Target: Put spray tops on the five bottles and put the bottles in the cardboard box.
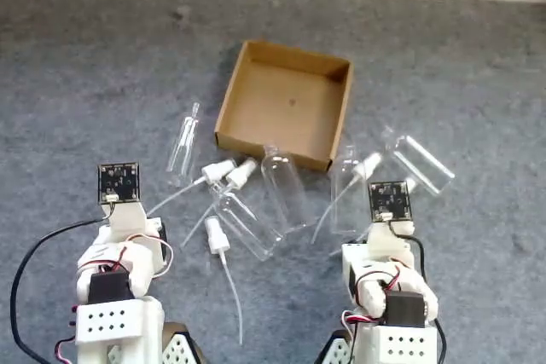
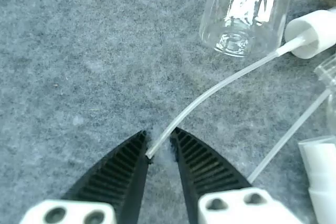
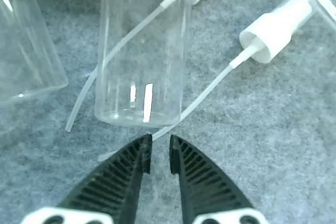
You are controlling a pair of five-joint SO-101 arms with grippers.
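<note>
The cardboard box (image 1: 286,100) lies open at the table's middle back. Several clear bottles without tops lie in front of it: one to the left (image 1: 182,147), two in the middle (image 1: 286,187) (image 1: 247,223), two at the right (image 1: 345,189) (image 1: 418,164). White spray tops with long tubes lie among them (image 1: 220,170) (image 1: 241,175) (image 1: 217,236) (image 1: 368,164). My left gripper (image 2: 159,148) is shut to a narrow slit, and the loose end of a spray top's tube (image 2: 220,85) lies at its tips. My right gripper (image 3: 160,145) is shut just short of a bottle's base (image 3: 139,51).
Grey carpet (image 1: 478,66) covers the table. There is free room to the left, right and behind the box. A long tube (image 1: 232,287) lies between the two arm bases.
</note>
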